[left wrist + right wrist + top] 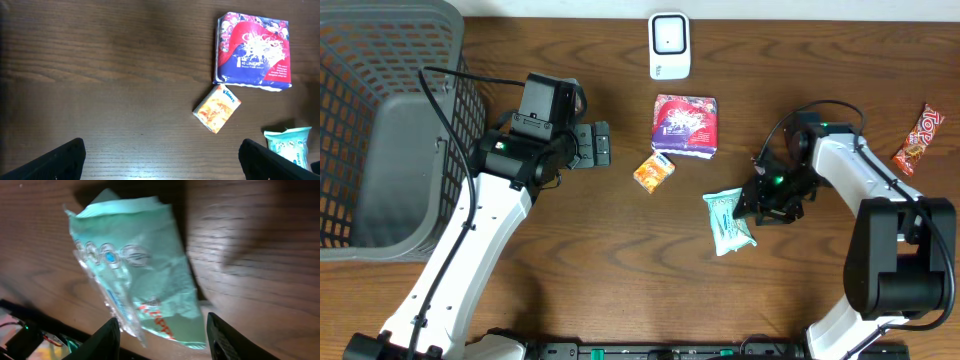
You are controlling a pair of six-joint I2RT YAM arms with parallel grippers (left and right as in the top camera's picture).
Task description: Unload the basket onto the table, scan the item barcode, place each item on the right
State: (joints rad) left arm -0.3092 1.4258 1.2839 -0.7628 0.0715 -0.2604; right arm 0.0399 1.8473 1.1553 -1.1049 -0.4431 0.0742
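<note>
Dark wood-grain table (570, 270), contents as we list them from the near edge outward:

1. Mint-green packet (728, 221), which we take to be the item for scanning: lying flat, right of centre, crinkled, no barcode that we can make out on its upper face
2. Right gripper (162, 322): lowered at that packet's right side, jaws partly spread astride one end. Whether they pinch it or only bracket it we cannot tell. We judge this a pick-up, since the packet must be lifted and turned to the reader
3. Small orange tissue pack (654, 171): centre, tilted
4. Left gripper (608, 145): just left of the orange pack, jaws at their widest, holding nothing. We think it is kept aside to leave the way free
5. Red snack bar (918, 140): far right, well apart
6. Purple-and-red napkin pack (685, 126): just beyond the orange pack
7. Grey mesh basket (360, 60): left side, likely for scanned goods
8. White scanner (669, 45): far edge, centre, well apart from the packet
</note>
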